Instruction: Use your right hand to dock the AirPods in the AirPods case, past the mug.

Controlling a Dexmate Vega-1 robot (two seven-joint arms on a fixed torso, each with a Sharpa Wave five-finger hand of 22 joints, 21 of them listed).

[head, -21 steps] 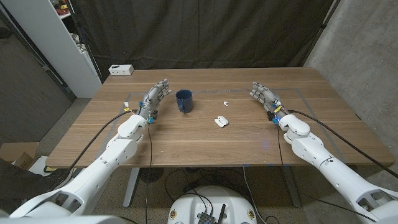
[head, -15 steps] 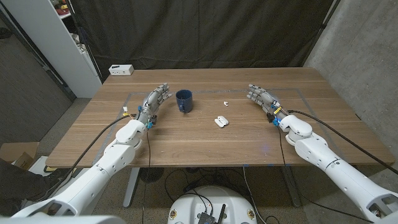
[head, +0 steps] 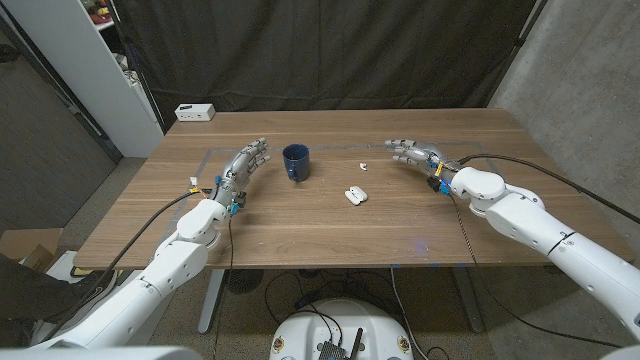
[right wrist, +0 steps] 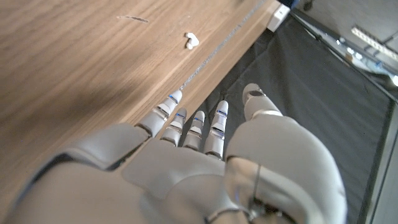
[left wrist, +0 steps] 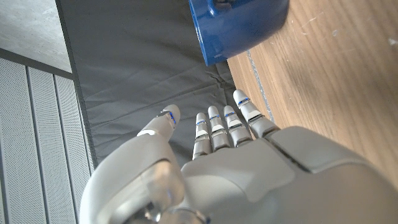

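Note:
A loose white AirPod lies on the wooden table, and shows small beyond my fingers in the right wrist view. The white AirPods case sits with its lid open nearer the front, right of the blue mug. My right hand is open, fingers stretched toward the AirPod and a short way right of it, holding nothing; its palm shows in its wrist view. My left hand is open just left of the mug, fingers straight.
A small white box stands at the table's back left corner and shows in the right wrist view. A white shelf unit stands off the table's left. A dark curtain hangs behind the table.
My right hand has swung left across the table toward the loose AirPod, its fingers now pointing at it. The left arm has drawn back slightly.

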